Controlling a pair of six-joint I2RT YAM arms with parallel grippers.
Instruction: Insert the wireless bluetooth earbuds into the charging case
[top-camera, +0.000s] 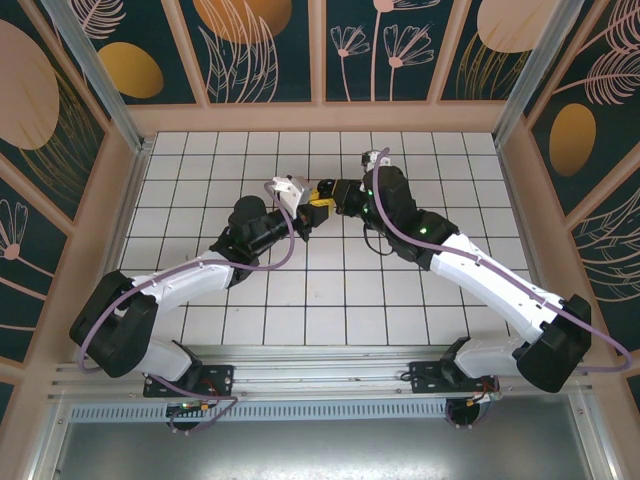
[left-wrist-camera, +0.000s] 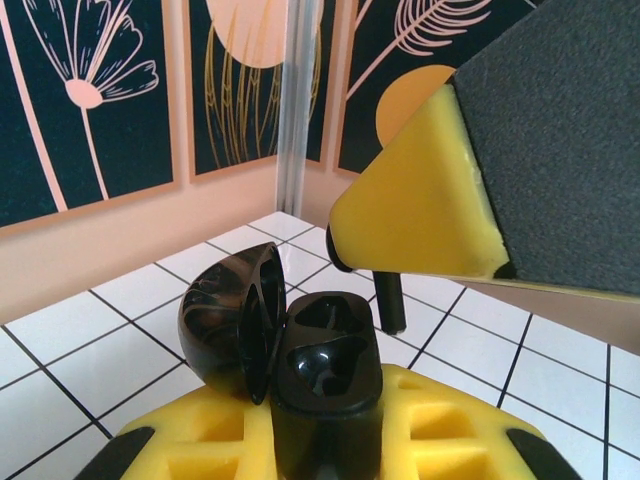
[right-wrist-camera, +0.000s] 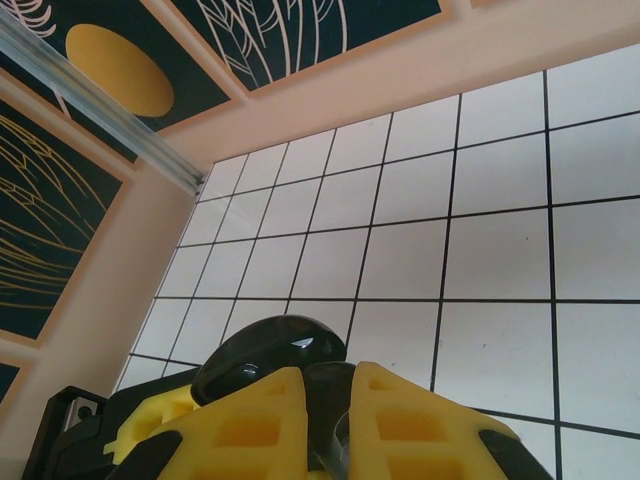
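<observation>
Top external: both arms meet mid-table (top-camera: 200, 160), well apart from the side walls and back wall (top-camera: 320, 115). The left fingers (top-camera: 318, 208) and right fingers (top-camera: 330, 190) are nearly touching. The things they hold are too small to read here. Free tile lies on all sides, so there is room to move.

Left wrist: the left fingers (left-wrist-camera: 200, 440) are clamped on the black charging case (left-wrist-camera: 325, 380), which sits upright with its lid (left-wrist-camera: 230, 315) swung open to the left. Both wells look empty, though the glossy black makes that hard to confirm. The right fingers (left-wrist-camera: 430, 200) hang just above and behind the case, pinched on a black earbud (left-wrist-camera: 390, 300) with its stem poking down, not yet in a well. I judge that the case is open and presented and the first insertion is pending; nothing is seated so far. It is tight: the lid edge sits right beside the wells.

Right wrist: the right fingers (right-wrist-camera: 260, 425) sit narrow around a dark piece, likely the earbud. The lid (right-wrist-camera: 270, 355) is just beyond, with open tile past it to the wall.
</observation>
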